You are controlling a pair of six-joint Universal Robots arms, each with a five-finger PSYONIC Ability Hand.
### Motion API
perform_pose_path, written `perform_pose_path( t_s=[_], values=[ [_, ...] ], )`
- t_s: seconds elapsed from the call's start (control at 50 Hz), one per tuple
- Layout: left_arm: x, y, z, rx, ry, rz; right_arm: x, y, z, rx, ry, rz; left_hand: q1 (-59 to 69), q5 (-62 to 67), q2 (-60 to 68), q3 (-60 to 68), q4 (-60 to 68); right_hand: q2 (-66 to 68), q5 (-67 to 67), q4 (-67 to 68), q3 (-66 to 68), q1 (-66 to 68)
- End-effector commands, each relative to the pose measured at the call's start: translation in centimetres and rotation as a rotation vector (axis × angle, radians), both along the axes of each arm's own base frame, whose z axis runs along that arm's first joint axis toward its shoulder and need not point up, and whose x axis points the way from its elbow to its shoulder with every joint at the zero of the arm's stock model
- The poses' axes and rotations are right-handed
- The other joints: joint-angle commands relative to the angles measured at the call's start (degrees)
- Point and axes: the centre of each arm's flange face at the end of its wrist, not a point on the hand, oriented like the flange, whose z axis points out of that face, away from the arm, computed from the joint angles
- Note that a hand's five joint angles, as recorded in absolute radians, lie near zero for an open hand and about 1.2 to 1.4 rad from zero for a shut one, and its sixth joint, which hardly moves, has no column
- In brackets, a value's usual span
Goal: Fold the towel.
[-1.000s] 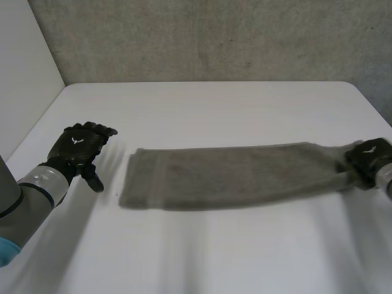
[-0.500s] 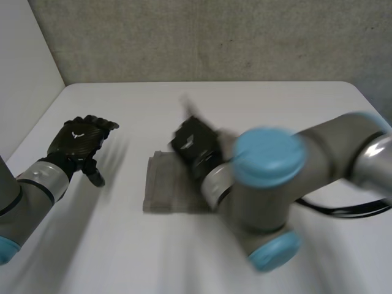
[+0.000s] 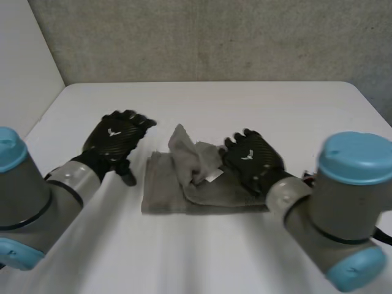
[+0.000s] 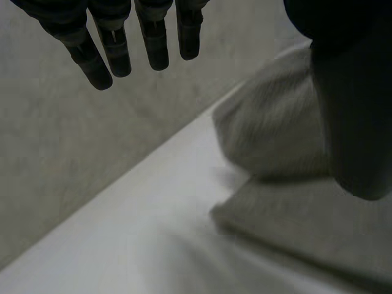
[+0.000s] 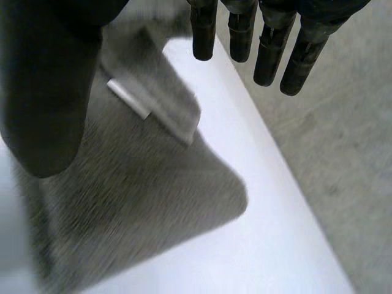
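Lying near the middle of the white table [image 3: 257,104], the grey towel [image 3: 168,196] is doubled over on itself. Its upper layer is bunched into a raised, crumpled heap in the left half, while the lower layer lies flat beneath. A small white label [image 3: 212,176] shows at the edge of the upper layer — whatever is printed on it cannot be read.

The right hand [image 3: 251,160] is over the towel's right part, just beside the heap. Its wrist view shows the fingers [image 5: 269,52] straight and held away from the thumb with nothing between them, so the hand is released, and the label lies just to the left of the hand.

The left hand [image 3: 116,139] hovers over bare table just beside the towel's left edge, apart from the cloth. Its own wrist view shows straight, relaxed fingers [image 4: 116,46] grasping nothing, with the heap beside the thumb.

Each hand carries a small white emblem [image 3: 113,132] on its back — a mark, not lettering that can be read. A rough grey wall [image 3: 214,37] stands behind the table.
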Motion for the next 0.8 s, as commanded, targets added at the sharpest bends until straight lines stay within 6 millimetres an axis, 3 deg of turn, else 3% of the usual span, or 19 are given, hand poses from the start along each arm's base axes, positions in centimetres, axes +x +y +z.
perform_pose_path(
  t_s=[0.02,0.12,0.2,0.3,0.34,0.56,0.74,0.78,0.8],
  values=[
    [-3.3,1.0,2.4,-0.071,0.061,-0.092,-3.0,-0.1,-1.5,0.151,-0.078,-0.034,-2.7,-10.7,-2.4,-1.7,-3.0,-3.7,-3.4,-4.2,-3.4,-2.8],
    [-6.0,2.1,3.1,-0.083,0.102,-0.171,-3.1,-0.3,-1.4,0.186,-0.121,-0.034,-2.7,-10.7,-2.4,-1.7,-3.0,-3.7,-3.4,-4.2,-3.4,-2.8],
    [-6.9,2.3,3.4,-0.091,0.11,-0.197,-3.2,-0.5,-1.0,0.179,-0.132,-0.043,-2.7,-10.7,-2.4,-1.7,-3.0,-3.7,-3.4,-4.2,-3.4,-2.8],
    [-8.8,2.7,2.2,-0.037,0.131,-0.241,-3.7,-0.9,-1.2,0.184,-0.132,-0.057,-2.7,-10.7,-2.4,-1.7,-3.0,-3.7,-3.4,-4.2,-3.4,-2.8],
    [-9.9,3.1,0.8,0.029,0.136,-0.264,-3.8,-1.0,-1.3,0.184,-0.13,-0.058,-2.7,-10.7,-2.4,-1.7,-3.0,-3.7,-3.4,-4.2,-3.4,-2.8],
    [-10.2,2.3,-4.3,0.183,0.053,-0.201,-3.4,-0.9,-2.9,0.196,-0.119,-0.046,-2.6,-10.5,-2.3,-1.6,-2.8,-1.6,-1.3,-2.1,-1.3,-0.7],
    [-9.3,0.3,-5.3,0.175,0.031,-0.077,-3.3,-1.0,-4.0,0.218,-0.107,-0.047,-2.6,-10.5,-2.3,-1.6,-2.8,15.7,16.0,15.1,15.9,16.6],
    [-7.8,-1.6,-5.1,0.167,0.035,0.003,-3.3,-1.2,-4.3,0.219,-0.106,-0.05,-2.4,-10.4,-2.1,-1.4,-2.6,18.8,19.2,18.3,19.1,19.8],
    [-7.8,-1.6,-5.1,0.167,0.035,0.004,-3.2,-1.3,-4.7,0.222,-0.105,-0.05,-2.4,-10.4,-2.1,-1.4,-2.6,21.4,21.7,20.9,21.7,22.3]
  ],
)
